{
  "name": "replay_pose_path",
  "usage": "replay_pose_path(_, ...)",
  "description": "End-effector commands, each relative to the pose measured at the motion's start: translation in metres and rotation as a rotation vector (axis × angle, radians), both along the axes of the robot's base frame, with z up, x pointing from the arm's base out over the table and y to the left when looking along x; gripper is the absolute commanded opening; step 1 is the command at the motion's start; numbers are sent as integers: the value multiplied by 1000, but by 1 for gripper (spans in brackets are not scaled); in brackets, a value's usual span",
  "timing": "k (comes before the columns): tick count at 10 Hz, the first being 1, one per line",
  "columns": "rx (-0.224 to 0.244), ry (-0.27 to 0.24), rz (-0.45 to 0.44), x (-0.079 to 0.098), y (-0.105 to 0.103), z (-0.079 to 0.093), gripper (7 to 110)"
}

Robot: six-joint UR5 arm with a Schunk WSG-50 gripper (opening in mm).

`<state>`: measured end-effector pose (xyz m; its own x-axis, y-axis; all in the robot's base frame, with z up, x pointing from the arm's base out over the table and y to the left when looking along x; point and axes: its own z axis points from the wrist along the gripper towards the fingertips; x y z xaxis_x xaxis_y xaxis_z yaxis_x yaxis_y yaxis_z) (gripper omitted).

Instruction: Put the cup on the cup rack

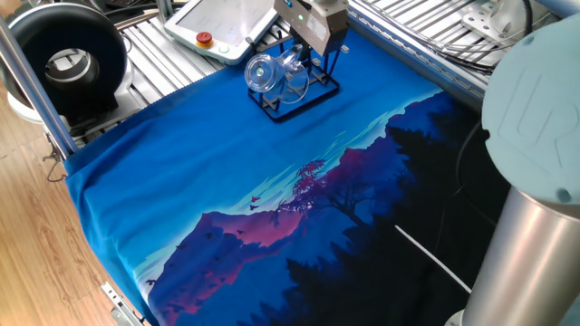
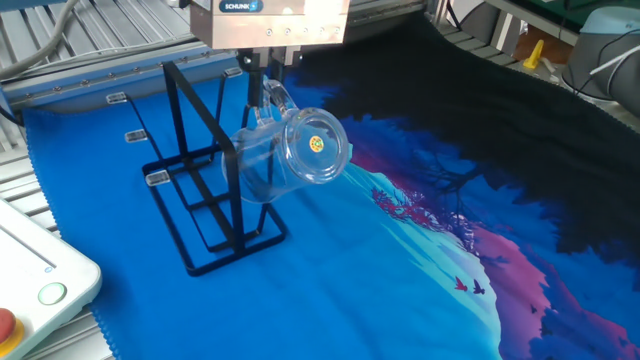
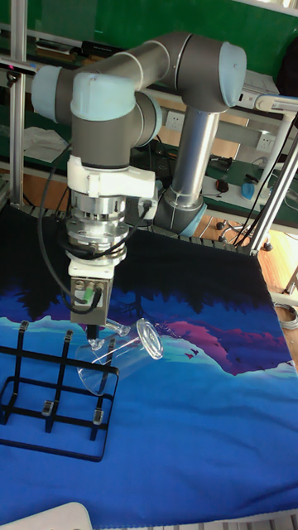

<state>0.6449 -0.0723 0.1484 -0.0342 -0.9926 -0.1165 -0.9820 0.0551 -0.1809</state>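
The cup [image 2: 290, 158] is a clear glass mug lying tilted on its side in the air, its base with a small sticker facing the other fixed view. My gripper [image 2: 264, 88] is shut on its loop handle from above. The cup's mouth points at the cup rack [image 2: 200, 205], a black wire frame with upright pegs, and overlaps the rack's near peg; whether the peg is inside the cup I cannot tell. From one fixed view, the cup [image 1: 268, 74] hangs in front of the rack [image 1: 308, 89] under the gripper [image 1: 295, 56]. The tall fixed view has the gripper [image 3: 93, 335], cup [image 3: 122, 351] and rack [image 3: 50, 399].
A blue printed cloth [image 1: 227, 172] covers the table. A white pendant with a red button [image 1: 217, 23] lies behind the rack, on metal slats. A black round device [image 1: 68, 59] stands at the far left. The arm's grey base [image 1: 535, 181] fills the right side.
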Motion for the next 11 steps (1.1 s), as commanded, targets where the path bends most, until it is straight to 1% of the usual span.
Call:
replay_pose_path(1, 55, -25, -51, -2, -3, -2, 7)
replay_pose_path(3, 79, -33, -57, -2, -4, -4, 7)
replay_pose_path(4, 105, -37, -66, -2, -3, -7, 7)
replay_pose_path(7, 199, -27, -95, -5, 7, -10, 7)
replay_pose_path(8, 222, -26, -94, -5, 11, -9, 7)
replay_pose_path(10, 286, -25, -80, -7, 22, -4, 7)
replay_pose_path(11, 307, -25, -72, -7, 27, -3, 7)
